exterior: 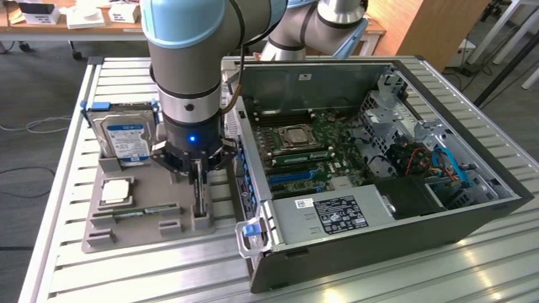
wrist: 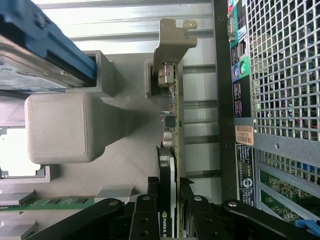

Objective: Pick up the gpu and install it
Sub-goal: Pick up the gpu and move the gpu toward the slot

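Observation:
The gpu (exterior: 199,201) stands on edge in a slot of the grey holder tray (exterior: 135,237), beside the open computer case (exterior: 471,227). In the wrist view the gpu (wrist: 172,115) is a thin dark card seen edge-on, with its silvery bracket (wrist: 172,42) at the far end. My gripper (exterior: 198,173) hangs straight down over the card. In the wrist view the gripper (wrist: 169,220) is closed, with a black finger (wrist: 145,217) on either side of the card's near end. The fingers grip the card.
The tray also holds a silver hard drive (exterior: 126,136), a processor (exterior: 115,191) and a green memory stick (exterior: 139,213). The motherboard (exterior: 312,151) lies exposed in the case, with blue slots (exterior: 295,175) near the power supply (exterior: 332,214). The slatted metal table (exterior: 151,278) extends in front.

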Tool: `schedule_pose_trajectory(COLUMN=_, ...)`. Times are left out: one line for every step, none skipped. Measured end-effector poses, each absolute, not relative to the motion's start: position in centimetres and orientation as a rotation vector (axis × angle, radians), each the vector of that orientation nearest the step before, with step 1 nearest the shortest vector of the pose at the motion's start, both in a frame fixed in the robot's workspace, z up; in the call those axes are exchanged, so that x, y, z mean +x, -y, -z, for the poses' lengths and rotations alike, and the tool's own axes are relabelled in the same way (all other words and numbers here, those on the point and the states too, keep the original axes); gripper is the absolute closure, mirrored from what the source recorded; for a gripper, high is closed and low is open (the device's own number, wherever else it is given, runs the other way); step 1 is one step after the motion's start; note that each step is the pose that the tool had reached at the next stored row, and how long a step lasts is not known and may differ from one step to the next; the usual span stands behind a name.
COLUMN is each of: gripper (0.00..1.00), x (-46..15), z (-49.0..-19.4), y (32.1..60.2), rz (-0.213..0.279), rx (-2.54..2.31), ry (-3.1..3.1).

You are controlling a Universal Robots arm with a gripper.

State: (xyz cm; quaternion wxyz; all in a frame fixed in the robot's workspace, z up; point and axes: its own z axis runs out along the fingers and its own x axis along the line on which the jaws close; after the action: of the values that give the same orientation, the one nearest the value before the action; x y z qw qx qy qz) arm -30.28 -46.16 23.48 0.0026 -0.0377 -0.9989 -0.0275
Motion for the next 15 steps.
schedule_pose_trajectory(gripper=0.73, x=-30.28, z=-23.48, y=46.16, rz=0.086, rx=-0.118, ry=3.133)
schedule_pose_trajectory(gripper=0.73, x=-30.28, z=-23.48, y=46.16, rz=0.086, rx=-0.118, ry=3.133)
schedule_pose_trajectory(gripper=0.73, x=-30.28, z=-23.48, y=46.16, rz=0.086, rx=-0.118, ry=3.133)
schedule_pose_trajectory(gripper=0.73, x=-30.28, z=-23.48, y=46.16, rz=0.086, rx=-0.118, ry=3.133)
schedule_pose_trajectory(gripper=0.73, x=-30.28, z=-23.48, y=46.16, rz=0.086, rx=-0.118, ry=3.133)
schedule_pose_trajectory(gripper=0.73, x=-30.28, z=-23.48, y=46.16, rz=0.086, rx=-0.118, ry=3.133)
schedule_pose_trajectory(gripper=0.73, x=-30.28, z=-23.48, y=46.16, rz=0.086, rx=-0.118, ry=3.133)
schedule_pose_trajectory(gripper=0.73, x=-30.28, z=-23.48, y=46.16, rz=0.086, rx=-0.118, ry=3.133)
schedule_pose_trajectory(gripper=0.73, x=-30.28, z=-23.48, y=46.16, rz=0.086, rx=-0.118, ry=3.133)
schedule_pose_trajectory(gripper=0.73, x=-30.28, z=-23.48, y=46.16, rz=0.086, rx=-0.118, ry=3.133)
schedule_pose_trajectory(gripper=0.73, x=-30.28, z=-23.48, y=46.16, rz=0.086, rx=-0.118, ry=3.133)
schedule_pose_trajectory(gripper=0.73, x=-30.28, z=-23.49, y=46.16, rz=0.087, rx=-0.118, ry=3.133)
schedule_pose_trajectory(gripper=0.73, x=-30.28, z=-23.55, y=46.16, rz=0.086, rx=-0.118, ry=3.133)
schedule_pose_trajectory(gripper=0.73, x=-30.28, z=-23.63, y=46.16, rz=0.086, rx=-0.118, ry=3.133)
schedule_pose_trajectory(gripper=0.73, x=-30.28, z=-23.75, y=46.16, rz=0.086, rx=-0.118, ry=3.133)
